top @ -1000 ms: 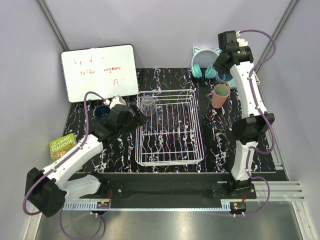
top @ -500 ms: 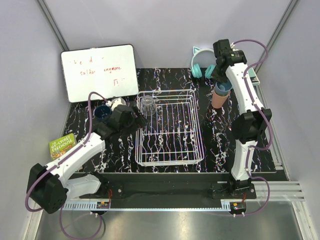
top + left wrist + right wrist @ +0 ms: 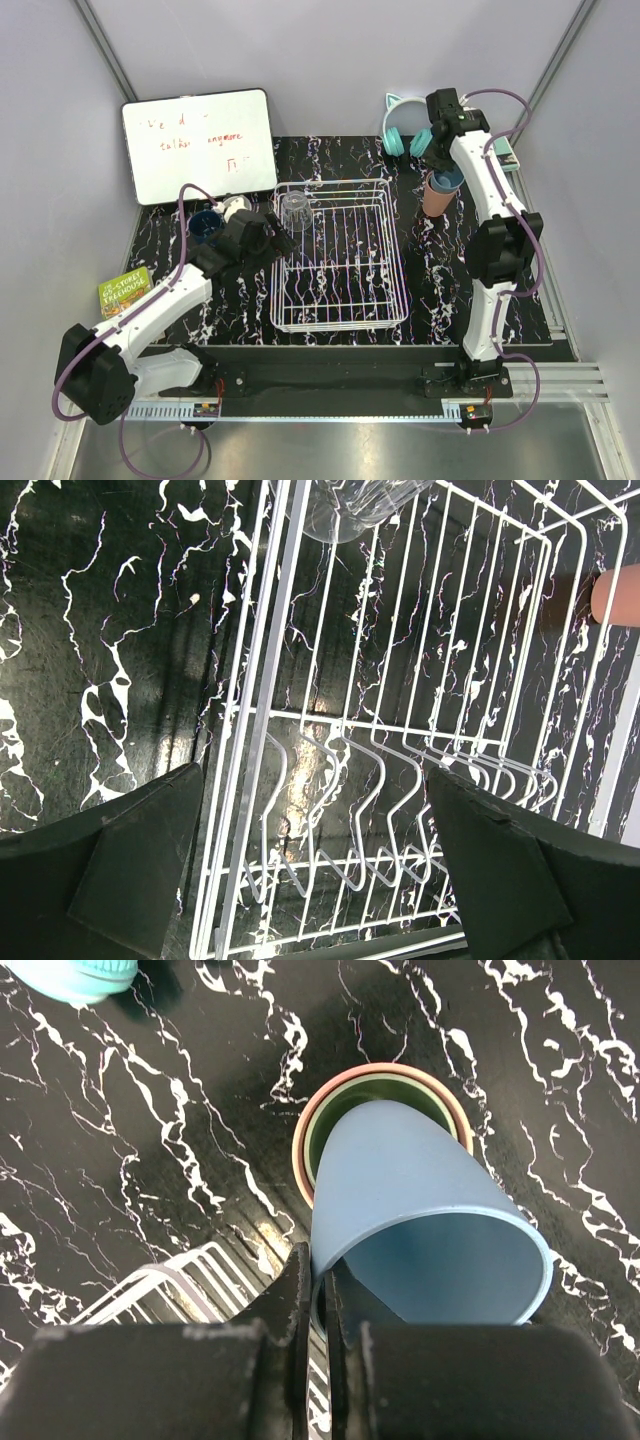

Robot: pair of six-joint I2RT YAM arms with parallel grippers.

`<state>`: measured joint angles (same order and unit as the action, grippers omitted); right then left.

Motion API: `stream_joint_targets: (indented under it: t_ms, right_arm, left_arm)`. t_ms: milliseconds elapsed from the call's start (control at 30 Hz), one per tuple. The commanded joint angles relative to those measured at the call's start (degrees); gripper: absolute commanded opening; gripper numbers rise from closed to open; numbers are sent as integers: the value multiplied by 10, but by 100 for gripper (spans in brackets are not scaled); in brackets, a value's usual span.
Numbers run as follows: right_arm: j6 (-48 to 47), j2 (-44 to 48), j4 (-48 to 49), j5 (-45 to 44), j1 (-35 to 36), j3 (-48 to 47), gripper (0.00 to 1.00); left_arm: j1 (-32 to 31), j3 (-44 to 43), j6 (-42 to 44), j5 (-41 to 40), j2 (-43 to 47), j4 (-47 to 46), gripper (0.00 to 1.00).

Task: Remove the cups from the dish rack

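One clear glass (image 3: pixel 294 208) hugs the dish rack (image 3: pixel 340 327) corner.

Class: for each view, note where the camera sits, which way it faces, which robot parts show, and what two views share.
Top external: above, behind the left arm and right arm, looking down on the dish rack.
Left wrist: on the left gripper, facing down at the rack's edge and clear glass; fingers show.
Right wrist: on the right gripper, facing down at the light-blue tumbler it pinches; fingers show.
Shared: both wrist views catch the rack.
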<state>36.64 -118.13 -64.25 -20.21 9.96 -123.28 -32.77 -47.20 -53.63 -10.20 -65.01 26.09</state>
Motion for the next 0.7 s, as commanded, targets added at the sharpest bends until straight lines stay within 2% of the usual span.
stream_joint_targets:
  t_ms: [0, 67, 167, 200, 333, 500, 600, 667]
  right_arm:
    - [-14, 8, 26, -4, -9, -20, 0]
    - [-21, -3, 26, -3, -12, -37, 0]
    - [-26, -12, 27, -2, -12, -59, 11]
    - [-28, -13, 26, -1, -13, -65, 18]
    - [-36, -26, 25, 9, -13, -92, 28]
    - [-34, -29, 23, 14, -15, -94, 27]
    - [-25, 2, 40, 25, -15, -65, 27]
    - [-24, 53, 87, 60, -13, -31, 29]
  left_arm:
    - [-1, 2, -3, 5, 2, -12, 99]
    - [-1, 2, -3, 4, 1, -13, 99]
    - [-1, 1, -1, 4, -3, -13, 99]
    - [-1, 0, 1, 5, -5, -13, 99]
    - [-1, -5, 2, 9, -13, -15, 99]
    - [-1, -7, 5, 12, -16, -16, 99]
    - [-2, -7, 6, 9, -14, -17, 99]
    - [-2, -8, 15, 6, -14, -22, 99]
